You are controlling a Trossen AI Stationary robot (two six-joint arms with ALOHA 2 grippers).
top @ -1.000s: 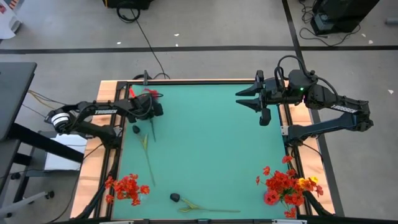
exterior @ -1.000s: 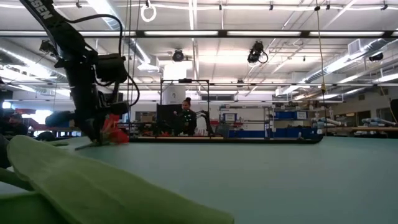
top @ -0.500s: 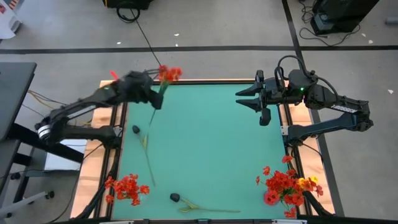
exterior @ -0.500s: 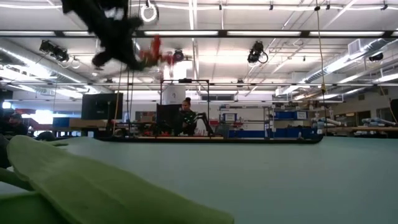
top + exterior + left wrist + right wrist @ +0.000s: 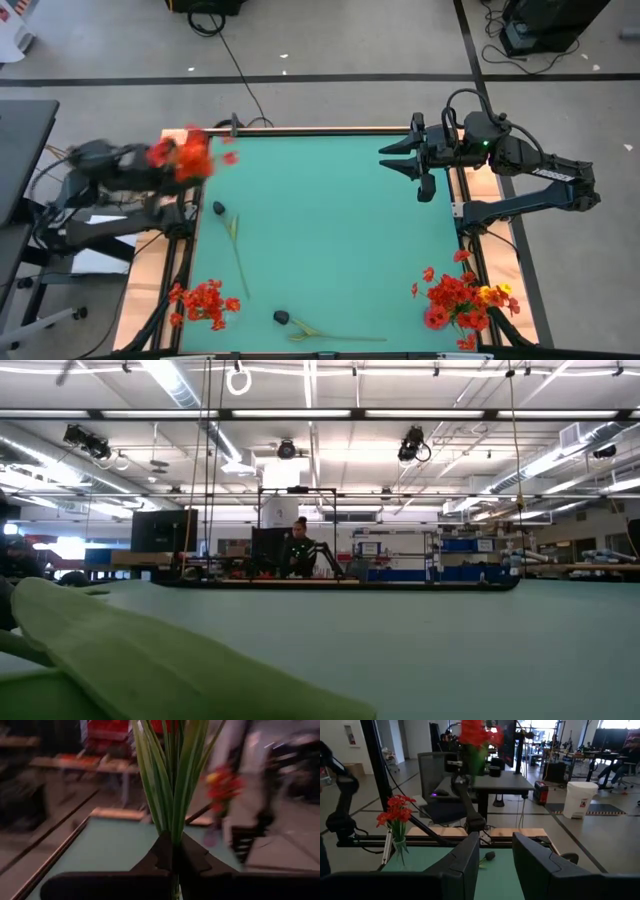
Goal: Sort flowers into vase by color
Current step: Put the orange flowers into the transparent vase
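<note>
My left gripper (image 5: 158,162) is raised over the table's far left corner, shut on a spray of red-orange flowers (image 5: 185,155). The spray's green leaves (image 5: 170,775) fill the left wrist view, and its red head (image 5: 475,732) shows in the right wrist view. My right gripper (image 5: 398,160) waits open and empty at the far right edge. A vase of red flowers (image 5: 205,300) stands at the near left corner. A vase of red and yellow flowers (image 5: 460,300) stands at the near right corner. My left gripper pinches the spray's bundle of green stem and leaves (image 5: 173,837) between its two fingers, below the leaves' spread. The spray is lifted clear of the table. In the right wrist view its red head stands above the gripper.
Loose flowers lie on the green table: a dark head (image 5: 218,208) on a long stem (image 5: 237,255), and a dark head (image 5: 282,317) whose stem runs along the near edge. A big green leaf (image 5: 150,650) lies close to the low camera. A person (image 5: 298,545) sits far behind the table.
My left gripper has lifted the red spray off the table at the far left, swung it high, then carried it fast toward the table's left edge. The spray has gone from lying on the table to hanging clear in the air.
</note>
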